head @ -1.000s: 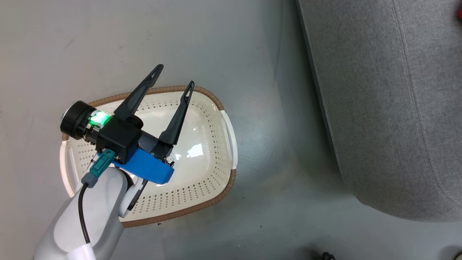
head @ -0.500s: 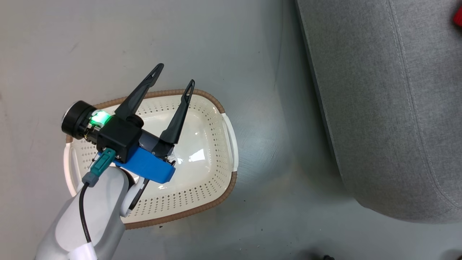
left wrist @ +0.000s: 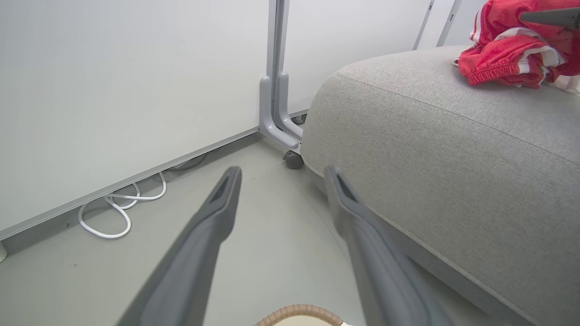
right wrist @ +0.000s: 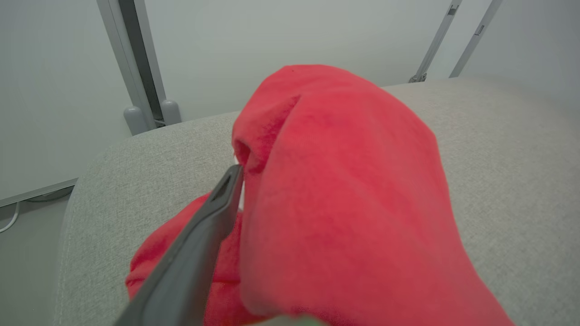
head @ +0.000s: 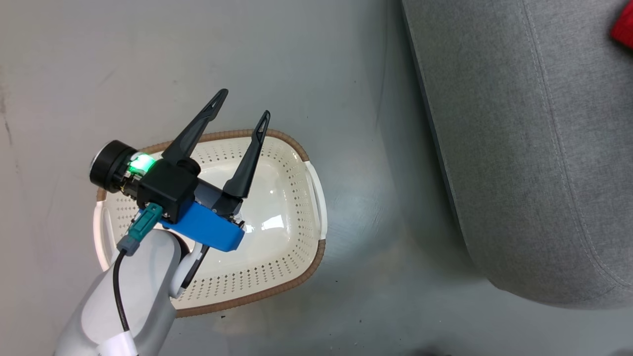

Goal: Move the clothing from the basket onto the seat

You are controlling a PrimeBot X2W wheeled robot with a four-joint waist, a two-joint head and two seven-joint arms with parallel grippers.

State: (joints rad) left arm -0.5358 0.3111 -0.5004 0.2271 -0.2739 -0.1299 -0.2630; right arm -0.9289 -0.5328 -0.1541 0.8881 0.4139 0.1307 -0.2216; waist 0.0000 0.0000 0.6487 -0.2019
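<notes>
Slight camera shift in the head view: whole scene slides a little, and the red patch at the top right edge shows bigger than a second ago. Left gripper (head: 245,103) keeps its pose over the cream-white perforated plastic laundry basket with brown woven-look rim (head: 277,259), fingers wide apart, nothing between them.

Basket sits on the grey floor (head: 296,59), near the large light grey upholstered cushion seat (head: 519,148) but not touching it. No red shows inside the basket, though the left arm covers part of it.

Bright red soft clothing with white stripes (left wrist: 512,59) lies bunched on top of the seat, well in from its rounded edge.

Right gripper (right wrist: 283,174) is at the pile. One dark finger (right wrist: 199,244) shows, well off centre, so the fingers read as parted. The other finger is hidden under a red fold draped over it, and no pinch on the cloth shows.

Step in hand, as a judgement: letting go of the garment on the seat, likely the last one, task close to done.

Next move calls for lifting the right gripper up and back so the draped fold slips off the finger. Risk: the fold snags and gets dragged towards the seat edge.
</notes>
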